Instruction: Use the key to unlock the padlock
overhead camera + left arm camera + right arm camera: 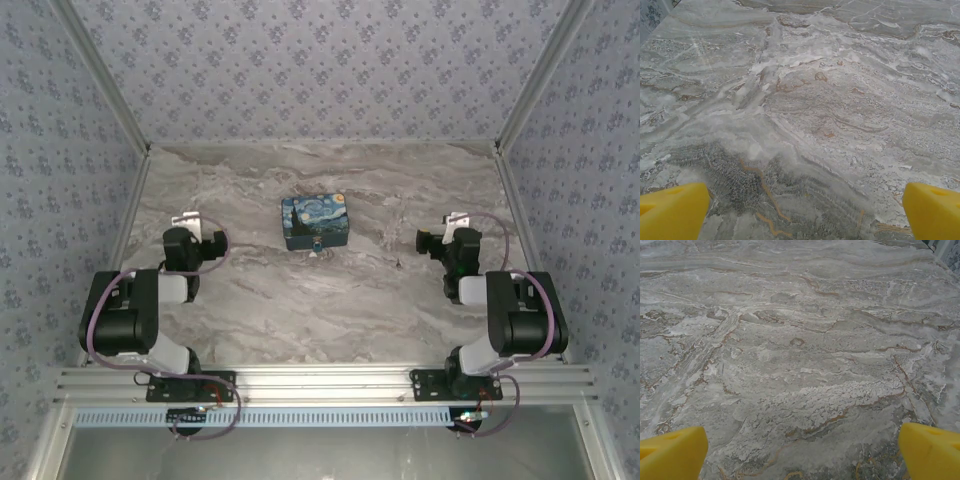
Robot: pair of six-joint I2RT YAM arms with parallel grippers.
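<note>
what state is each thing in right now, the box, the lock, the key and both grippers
blue-and-yellow starry-night painted box: closed, sitting flat mid-table
tiny blue-bodied padlock: at the box's front face; too small to tell locked or unlocked
thin dark metal key: lying loose on the grey marbled table, right of the box, not held
left gripper: open, empty
right gripper: open, empty

The left gripper (802, 214), yellow fingertips (671, 211) wide apart, hangs seemingly just above the grey marble table (815, 100).
</note>
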